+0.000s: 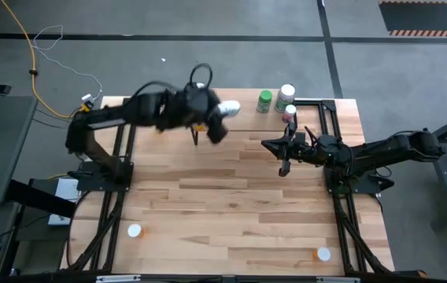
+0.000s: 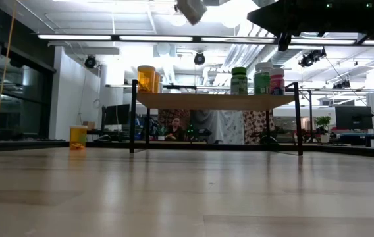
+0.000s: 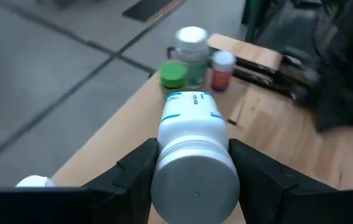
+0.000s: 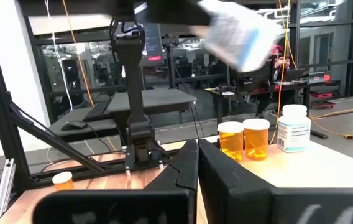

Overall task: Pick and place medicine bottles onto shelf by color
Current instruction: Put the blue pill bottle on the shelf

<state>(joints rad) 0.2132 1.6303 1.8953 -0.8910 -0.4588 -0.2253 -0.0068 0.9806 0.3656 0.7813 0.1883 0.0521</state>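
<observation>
Bottle in question is the white bottle (image 3: 195,155), and the left gripper (image 3: 192,171) is clamping it between both fingers, jaws partly closed around the body, with the bottle lying sideways and its cap facing the wrist camera. In the overhead view that gripper (image 1: 222,116) is hanging above the far edge of the table, near the middle, so the bottle (image 1: 230,108) is riding up in the air instead of sitting on anything. My guess is it's being carried to the shelf (image 2: 216,101) to join bottles of its own color.

Moving outward: the shelf is sorting itself into groups already. On one end the orange bottles (image 4: 243,138) are sitting side by side with another white bottle (image 4: 294,128) right next to them. On the other end the green bottle (image 3: 174,75), a clear white-capped bottle (image 3: 192,53) and a small pinkish bottle (image 3: 222,70) are crowding together. The middle of the board is looking bare, which seems like the obvious landing zone, though I'm only judging that from the layout.

Right gripper (image 1: 284,167) is waiting over the right side of the table with its jaws fully closed and nothing in them.

Still loose on the table: one orange bottle (image 2: 78,137) off to the side, plus two white-capped ones (image 1: 134,230) near the front edge.
</observation>
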